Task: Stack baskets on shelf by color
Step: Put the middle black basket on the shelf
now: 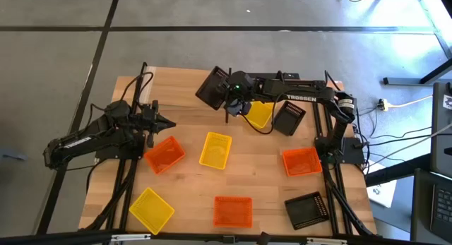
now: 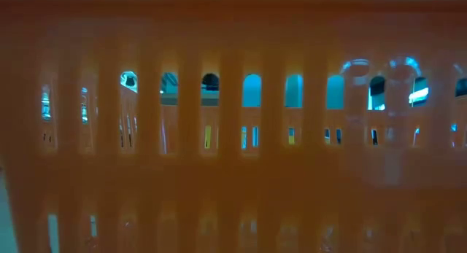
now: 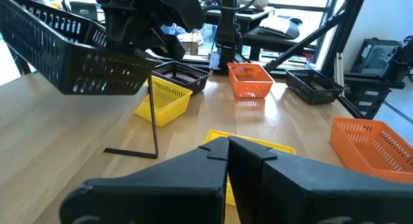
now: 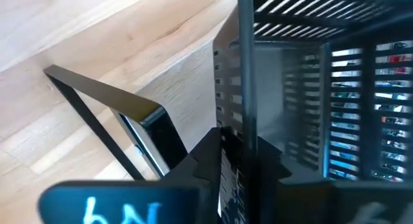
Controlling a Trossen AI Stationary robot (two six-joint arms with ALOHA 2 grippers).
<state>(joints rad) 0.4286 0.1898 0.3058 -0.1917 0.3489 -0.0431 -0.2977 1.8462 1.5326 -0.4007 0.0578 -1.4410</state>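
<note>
My right gripper reaches to the table's far middle and is shut on a black basket, which is tilted in the air. In the left wrist view this basket hangs over a thin black post of the shelf. The right wrist view shows a shelf bar on the wood below. My left gripper is shut and level at the table's left, touching nothing. The other baskets lie loose on the wood on their bottoms, among them a yellow basket and a black basket under my right arm. My right gripper has the black basket's perforated side wall between its two fingers, one finger on each face of the wall. It comes slanting down from the table's right. The basket is lifted and tilted; whether it touches the shelf's post, I cannot tell.
On the near half lie orange baskets, yellow baskets and a black basket. An orange basket wall fills the low view. Bare wood lies at the far left.
</note>
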